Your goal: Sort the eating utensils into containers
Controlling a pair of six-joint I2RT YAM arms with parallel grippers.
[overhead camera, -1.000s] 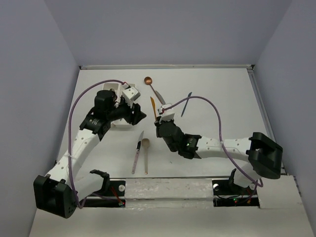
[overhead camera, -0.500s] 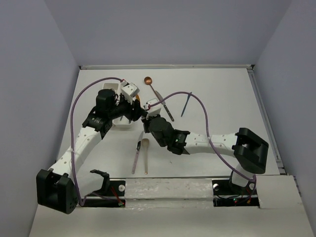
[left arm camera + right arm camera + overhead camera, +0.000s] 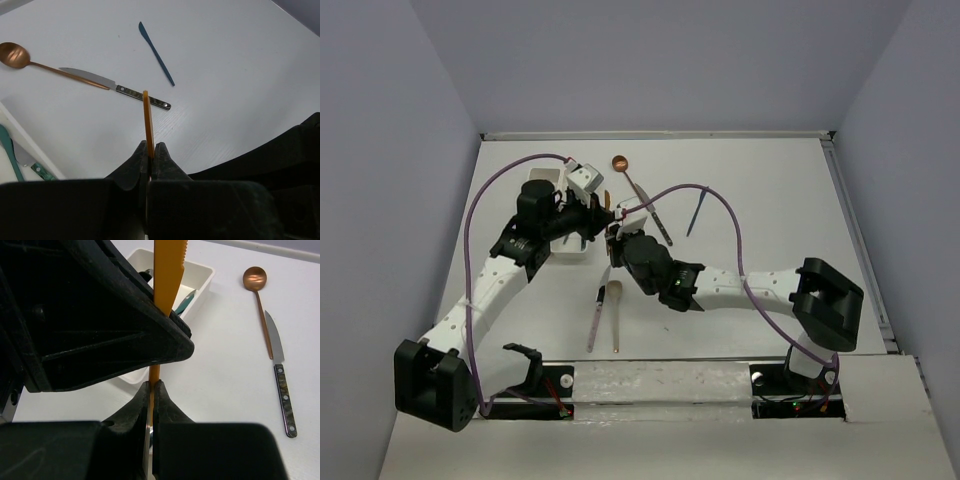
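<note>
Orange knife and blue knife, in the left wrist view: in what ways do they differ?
The orange knife is clamped between the jaws of the left gripper; the blue knife lies loose and flat on the table. The orange knife is also gripped by the right gripper; nothing touches the blue knife. They also differ in colour, bright orange against dark blue. Both are slim, one-colour knives.

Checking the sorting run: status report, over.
Left end effector shut on slim orange knife. Right end effector shut on same knife. White rectangular tray close by.
</note>
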